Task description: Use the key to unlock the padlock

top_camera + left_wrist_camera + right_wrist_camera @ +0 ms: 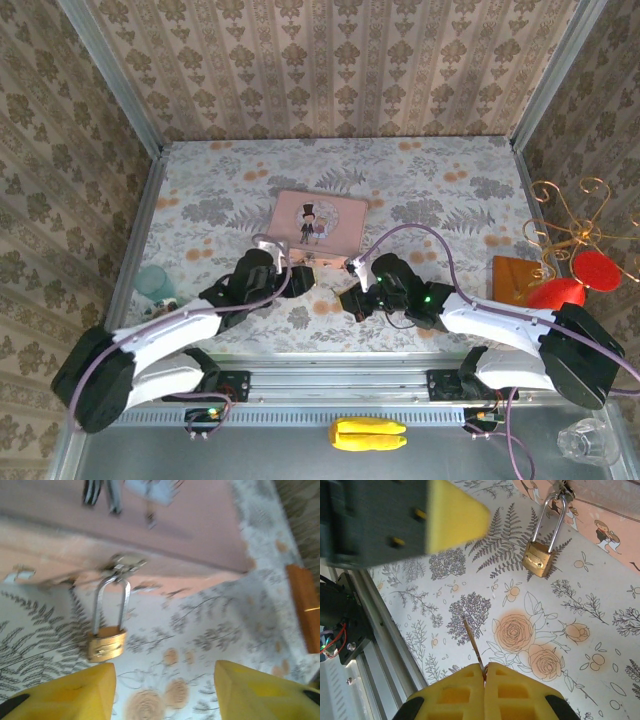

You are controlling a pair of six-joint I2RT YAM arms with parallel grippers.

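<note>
The small brass padlock [106,644] hangs by its silvery shackle [111,602] from the hasp on the front of the pink tin [318,222], its body resting on the floral tabletop. My left gripper [162,695] is open just short of the padlock, which lies beyond the tip of the left yellow finger [75,695], not between the two. My right gripper [484,670] is shut on the key [472,642], a thin dark sliver sticking out from its pads. From the right wrist, the padlock [538,559] lies well ahead and to the right of the key tip.
A finger of the left gripper [455,515] shows at the top left of the right wrist view. A wooden block [520,280] with a gold wire ornament and red pieces stands at the right. A teal cup [155,282] sits at the left edge. The metal rail [330,380] runs along the front.
</note>
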